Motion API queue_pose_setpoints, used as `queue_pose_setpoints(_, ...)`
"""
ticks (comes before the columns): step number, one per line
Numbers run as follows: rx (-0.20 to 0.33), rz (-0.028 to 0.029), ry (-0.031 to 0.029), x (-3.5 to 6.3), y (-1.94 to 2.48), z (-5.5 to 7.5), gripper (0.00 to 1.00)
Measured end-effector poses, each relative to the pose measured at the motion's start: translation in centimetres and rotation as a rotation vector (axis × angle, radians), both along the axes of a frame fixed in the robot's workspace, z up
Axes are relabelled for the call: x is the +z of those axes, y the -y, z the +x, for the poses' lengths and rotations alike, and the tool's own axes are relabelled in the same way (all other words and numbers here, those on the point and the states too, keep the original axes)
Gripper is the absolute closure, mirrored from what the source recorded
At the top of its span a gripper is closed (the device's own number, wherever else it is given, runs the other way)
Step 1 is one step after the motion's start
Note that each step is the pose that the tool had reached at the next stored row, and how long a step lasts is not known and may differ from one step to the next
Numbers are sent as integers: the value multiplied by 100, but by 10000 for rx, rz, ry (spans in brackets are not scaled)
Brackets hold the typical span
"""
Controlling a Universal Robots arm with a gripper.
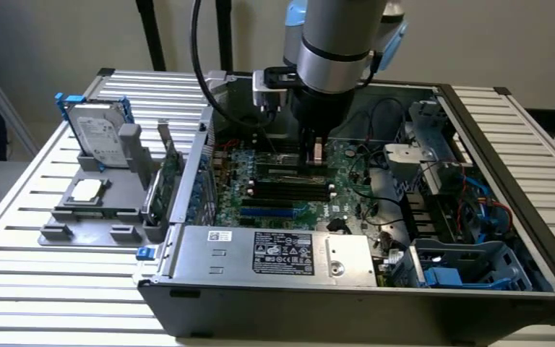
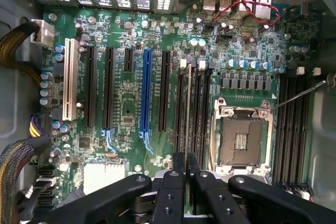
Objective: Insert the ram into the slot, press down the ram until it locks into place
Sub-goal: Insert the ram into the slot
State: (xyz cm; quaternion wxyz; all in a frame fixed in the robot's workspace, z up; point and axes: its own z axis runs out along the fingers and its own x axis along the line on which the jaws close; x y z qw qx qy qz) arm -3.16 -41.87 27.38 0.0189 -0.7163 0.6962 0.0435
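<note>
Slatted metal bench [image 1: 56,289] lies closest in the exterior view and carries an open computer case [image 1: 287,307]. Over the case stands the silver arm [image 1: 340,36], reaching down toward the green motherboard [image 2: 126,129]. At the arm's tip the black pincer [image 2: 186,157] is narrowed on the ram [image 2: 188,114], with one finger against each flat face. The ram stands upright on its edge, lined up along a black slot [image 2: 185,98]. That slot belongs to a bank of parallel ones between the blue slot [image 2: 145,93] and the square CPU socket [image 2: 242,137]. Whether the stick is fully seated or latched cannot be told.
</note>
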Motion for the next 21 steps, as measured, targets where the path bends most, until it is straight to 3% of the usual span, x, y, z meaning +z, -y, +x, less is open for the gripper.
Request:
queue_pose_setpoints(15, -4, -1, 46, -272, 13, -35, 87)
queue_pose_setpoints(21, -12, -8, 112, -366, 11, -38, 87)
